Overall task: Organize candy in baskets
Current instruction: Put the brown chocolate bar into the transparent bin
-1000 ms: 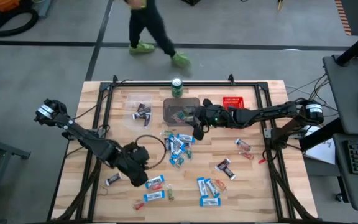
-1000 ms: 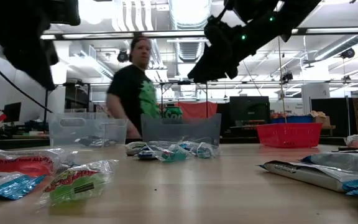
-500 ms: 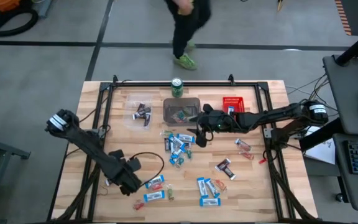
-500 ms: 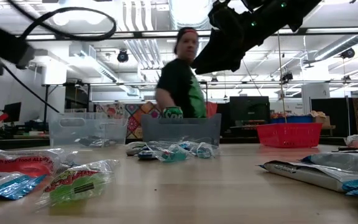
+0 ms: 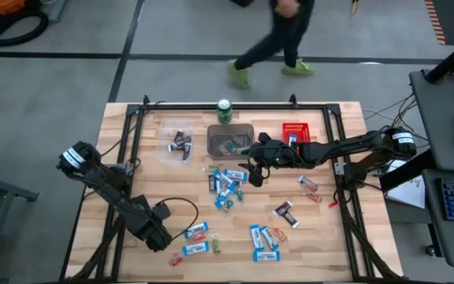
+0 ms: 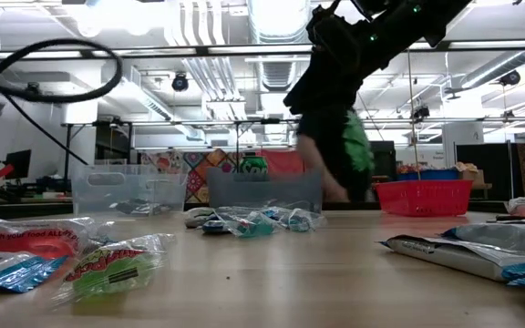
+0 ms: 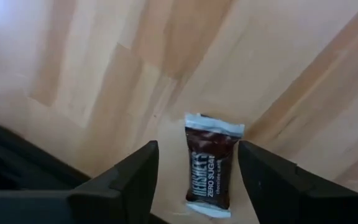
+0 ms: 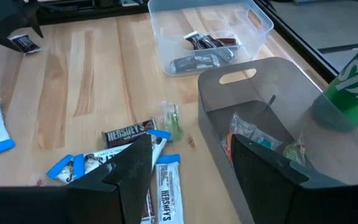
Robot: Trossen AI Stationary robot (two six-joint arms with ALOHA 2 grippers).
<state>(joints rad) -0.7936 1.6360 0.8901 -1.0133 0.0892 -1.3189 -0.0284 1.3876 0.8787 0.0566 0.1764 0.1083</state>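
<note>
A dark brown mini bar [image 7: 207, 173] lies flat on the wooden table near its front left. My left gripper [image 7: 196, 148] stands open over it, one finger on either side and apart from it; in the high view my left gripper [image 5: 154, 235] covers the bar. My right gripper [image 5: 252, 171] hangs open above a pile of blue-and-white candy [image 5: 225, 185], beside the grey basket [image 8: 260, 130]. The clear basket [image 5: 180, 142] holds dark bars, the grey basket [image 5: 229, 142] small pieces, and the red basket [image 5: 294, 132] stands to their right.
A green drink can [image 5: 225, 110] stands behind the grey basket. More candy lies loose near the front [image 5: 262, 241] [image 5: 195, 233] and at the right [image 5: 284, 211] [image 5: 308, 185]. A black frame rail [image 5: 136, 134] runs along the table's sides. A person [image 5: 278, 39] walks past behind the table.
My left gripper has moved toward the table's near left corner and down over the dark bar. My right gripper has shifted slightly toward the near edge over the pile. The person behind the table has walked toward the right.
</note>
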